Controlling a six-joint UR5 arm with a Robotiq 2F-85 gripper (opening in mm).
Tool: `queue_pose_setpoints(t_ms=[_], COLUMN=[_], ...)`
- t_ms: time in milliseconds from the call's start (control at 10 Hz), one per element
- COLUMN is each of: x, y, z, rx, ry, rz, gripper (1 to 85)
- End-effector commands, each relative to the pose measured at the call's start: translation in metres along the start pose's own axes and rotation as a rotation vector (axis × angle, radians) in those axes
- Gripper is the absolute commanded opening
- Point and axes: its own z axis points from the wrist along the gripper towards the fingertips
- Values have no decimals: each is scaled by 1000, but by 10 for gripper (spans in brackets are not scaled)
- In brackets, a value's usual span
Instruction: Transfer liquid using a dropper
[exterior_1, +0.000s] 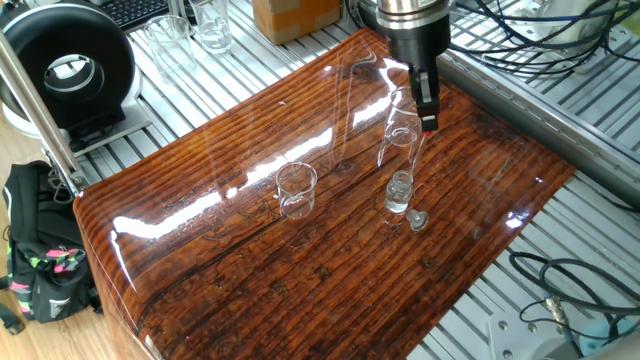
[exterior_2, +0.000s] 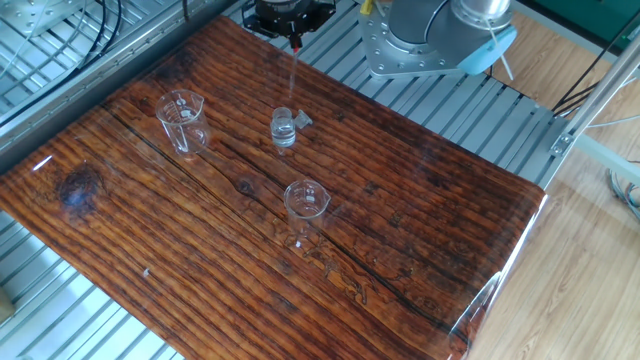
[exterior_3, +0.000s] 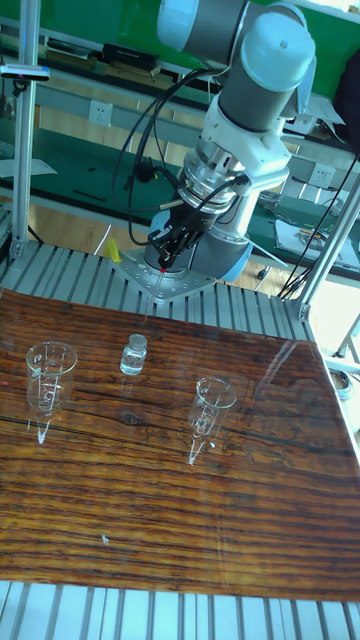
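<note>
My gripper (exterior_1: 426, 100) is shut on the dropper's red bulb (exterior_1: 428, 122). The thin clear dropper (exterior_2: 292, 75) hangs straight down from it. Its tip ends just above the mouth of a small glass bottle (exterior_1: 399, 192), which also shows in the other fixed view (exterior_2: 283, 128) and the tall view (exterior_3: 133, 355). In the tall view the gripper (exterior_3: 167, 256) stands above and slightly behind the bottle, with the dropper (exterior_3: 155, 290) between them. The liquid is hard to make out; a little seems to sit low in the bottle. A small glass stopper (exterior_1: 418, 220) lies beside the bottle.
A glass beaker (exterior_1: 400, 135) stands just behind the bottle and a short beaker (exterior_1: 296, 190) to its left on the glossy wooden table (exterior_1: 250, 280). More glassware (exterior_1: 212, 22) and a cardboard box (exterior_1: 295, 15) sit beyond the far edge. Cables (exterior_1: 560, 45) lie at right.
</note>
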Motion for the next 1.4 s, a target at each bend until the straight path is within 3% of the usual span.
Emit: queue_pose_setpoints(t_ms=[0, 400, 600, 800, 1300], x=[-15, -34, -34, -24, -19], y=[-2, 5, -4, -14, -29], z=[-2, 0, 1, -2, 7], rx=[-5, -78, -50, -40, -74], ry=[-29, -47, -47, -40, -51], rz=[-3, 24, 36, 23, -2], gripper=[17, 17, 17, 17, 17])
